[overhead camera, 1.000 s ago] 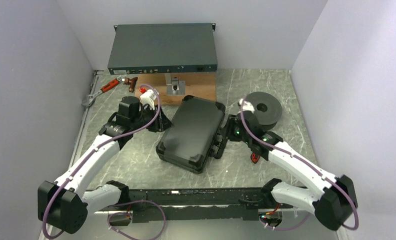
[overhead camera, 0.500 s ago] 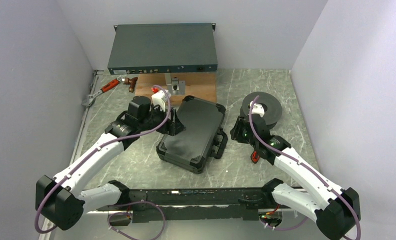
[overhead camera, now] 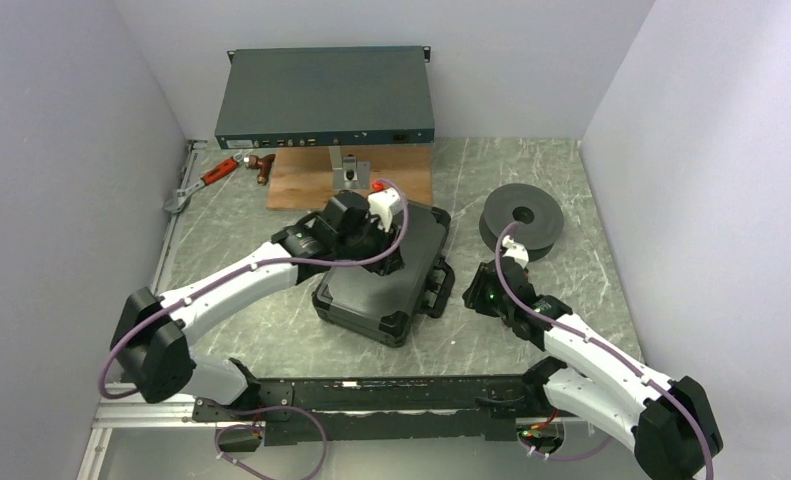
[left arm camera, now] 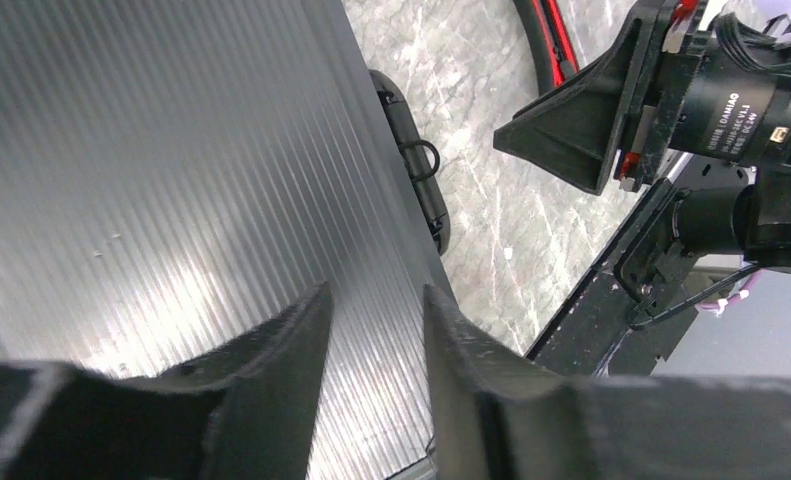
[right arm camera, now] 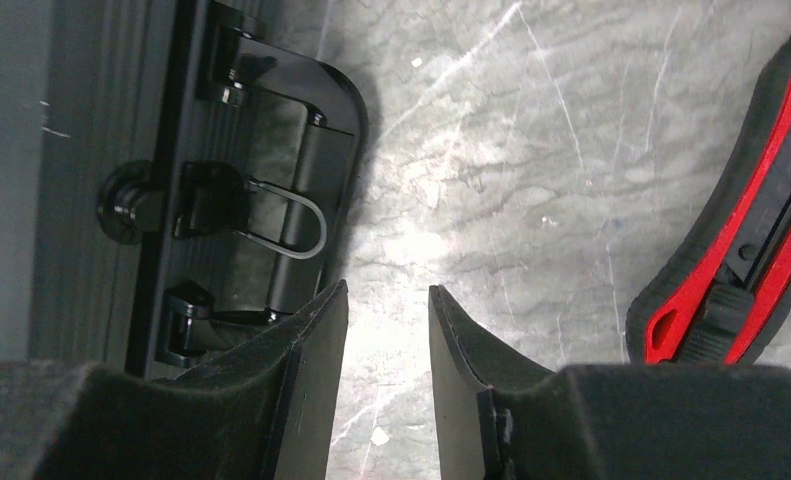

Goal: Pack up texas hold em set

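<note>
The left gripper (left arm camera: 376,300) hangs just over the black hard case (overhead camera: 366,288), its fingers (left arm camera: 271,350) a narrow gap apart with nothing between them. The one case lies right beneath it, lid shut, the top finely ribbed and glossy, the corners thick and rounded. Its single handle (right arm camera: 316,170) runs along the edge facing the right gripper (right arm camera: 386,295), with one wire ring (right arm camera: 306,228) beside it. That gripper sits low over the table (right arm camera: 531,150), handle just to its left, jaws narrowly parted and empty. One red-black tool (right arm camera: 751,230) lies to its right.
</note>
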Controlling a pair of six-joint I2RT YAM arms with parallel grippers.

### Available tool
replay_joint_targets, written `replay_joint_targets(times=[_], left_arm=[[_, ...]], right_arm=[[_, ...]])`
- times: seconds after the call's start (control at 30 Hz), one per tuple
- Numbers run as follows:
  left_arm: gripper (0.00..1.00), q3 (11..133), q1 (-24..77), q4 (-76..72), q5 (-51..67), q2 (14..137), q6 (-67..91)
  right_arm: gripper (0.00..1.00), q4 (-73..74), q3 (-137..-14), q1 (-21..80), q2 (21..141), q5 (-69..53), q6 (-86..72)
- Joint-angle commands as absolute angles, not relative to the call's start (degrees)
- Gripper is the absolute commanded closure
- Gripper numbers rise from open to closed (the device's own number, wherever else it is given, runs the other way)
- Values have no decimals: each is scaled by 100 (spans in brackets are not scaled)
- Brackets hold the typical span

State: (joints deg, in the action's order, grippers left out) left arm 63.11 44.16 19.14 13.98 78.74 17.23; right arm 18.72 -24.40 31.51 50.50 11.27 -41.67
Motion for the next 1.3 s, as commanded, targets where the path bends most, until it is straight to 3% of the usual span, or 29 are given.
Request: replay_joint_targets(times=[0.0,0.1,0.27,0.53,0.73,0.87,1.27], left_arm=[[62,6682,4641,1886,1134,8224,1591],[66,6692,4758,1823,1082,8454,1590],[83,6614,4908,1728,1048,8684,1595],[96,6433,5032,1624,1220,8989,1600],[100,5921,5048,1436,1321,8958,1669],[100,5677,5054,1402,1394,8939,1699],[100,5158,5110,1205,1424,8780,1872]], right_arm=[[63,1436,-2320,3094,4956,1094,-4456],[64,1317,-2233,3064,5043,1037,-4440],[67,974,-2113,3016,5247,833,-4430],[69,556,-2069,2969,5581,625,-4366],[71,423,-2144,2929,5757,574,-4248],[78,236,-2136,2885,5923,479,-4245],[82,-155,-2209,2843,6457,263,-4289]])
